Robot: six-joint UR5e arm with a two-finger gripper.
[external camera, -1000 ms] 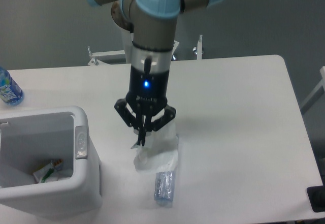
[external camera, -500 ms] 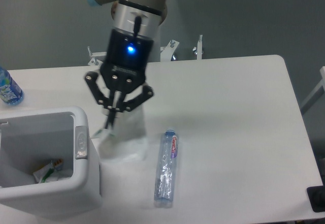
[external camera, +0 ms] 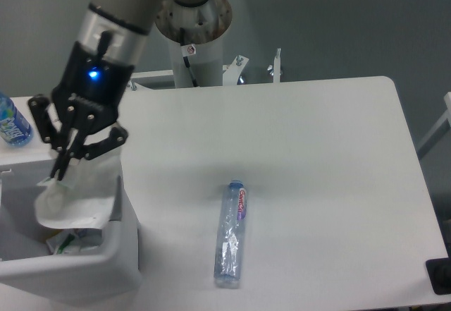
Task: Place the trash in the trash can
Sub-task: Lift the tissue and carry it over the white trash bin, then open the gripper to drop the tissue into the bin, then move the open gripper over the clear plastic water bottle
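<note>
My gripper is shut on the white paper napkin, which hangs from the fingertips over the open top of the white trash can at the lower left. The napkin covers much of the bin's opening. The crushed clear plastic bottle with a small red-and-purple label lies flat on the table, right of the bin and well clear of the gripper.
An intact blue-labelled water bottle stands at the far left edge of the table. Some coloured wrappers lie inside the bin. The arm's base column rises behind the table's back edge.
The gripper has carried the napkin leftward and upward, from the table beside the bottle to above the trash can opening. The crushed bottle has stayed where it was.
</note>
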